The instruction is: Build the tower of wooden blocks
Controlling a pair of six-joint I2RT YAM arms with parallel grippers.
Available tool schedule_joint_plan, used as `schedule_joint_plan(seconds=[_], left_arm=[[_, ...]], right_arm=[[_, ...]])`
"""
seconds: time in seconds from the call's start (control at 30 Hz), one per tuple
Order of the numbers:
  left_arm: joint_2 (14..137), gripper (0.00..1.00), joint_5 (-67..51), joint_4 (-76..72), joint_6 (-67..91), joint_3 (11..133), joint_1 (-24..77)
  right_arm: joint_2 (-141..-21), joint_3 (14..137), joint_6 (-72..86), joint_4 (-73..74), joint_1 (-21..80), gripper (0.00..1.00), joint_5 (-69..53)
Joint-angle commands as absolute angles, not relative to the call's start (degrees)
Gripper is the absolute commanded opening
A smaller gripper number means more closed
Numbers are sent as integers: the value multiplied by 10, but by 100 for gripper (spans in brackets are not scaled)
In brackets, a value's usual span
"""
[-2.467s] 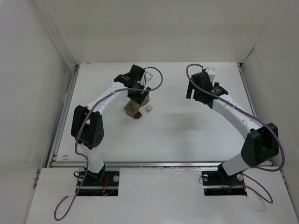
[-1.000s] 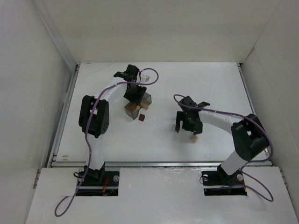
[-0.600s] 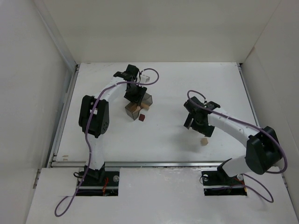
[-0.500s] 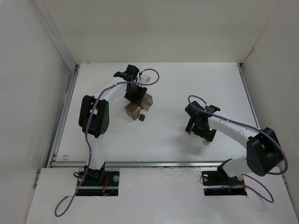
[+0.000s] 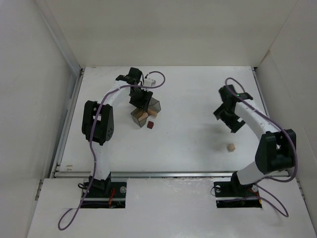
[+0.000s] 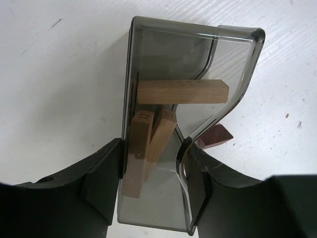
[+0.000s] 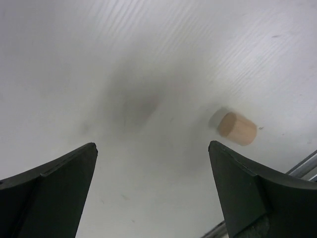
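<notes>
Tower not built. Three pale wood pieces seen loose inside smoky tray, left of centre on table, toward far edge. Tray clamped between fingers of left gripper. Red-brown cube laid on table just beside tray, outside it. Small pale block laid alone toward near right edge, apart from right gripper; jaws spread wide, nothing held.

left arm: white links, black joints; right arm: same; cables: purple; jaws: black, wedge-shaped
</notes>
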State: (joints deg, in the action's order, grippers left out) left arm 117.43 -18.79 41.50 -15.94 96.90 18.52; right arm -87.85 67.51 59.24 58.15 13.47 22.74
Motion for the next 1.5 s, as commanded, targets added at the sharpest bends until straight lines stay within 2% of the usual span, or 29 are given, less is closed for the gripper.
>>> schedule_joint_plan(seconds=[0.0, 0.1, 0.17, 0.5, 0.73, 0.83, 0.93, 1.13, 1.33, 1.47], left_arm=[[1171, 0, -199, 426, -178, 989, 185], [1165, 0, -207, 432, -178, 989, 179], [1165, 0, -213, 432, -178, 989, 174], [1165, 0, -239, 427, -178, 1000, 169], [1171, 0, -221, 427, -178, 1000, 163], [1171, 0, -221, 432, -178, 1000, 163], [1171, 0, -221, 432, -178, 1000, 158], [1181, 0, -221, 438, -178, 1000, 153], [1181, 0, -238, 438, -178, 1000, 148], [1181, 0, -238, 438, -178, 1000, 137]], right_arm=[[-846, 664, 627, 579, -6, 100, 221], [-829, 650, 621, 574, -90, 100, 198], [-829, 639, 604, 574, -112, 100, 169], [-858, 549, 598, 525, -131, 100, 120], [-876, 562, 592, 509, -156, 89, 173], [-882, 576, 586, 509, -178, 89, 190], [-882, 577, 576, 515, -192, 95, 178], [-893, 589, 599, 529, -204, 95, 172], [-910, 600, 626, 547, -222, 76, 156], [-915, 606, 629, 553, -235, 75, 137]])
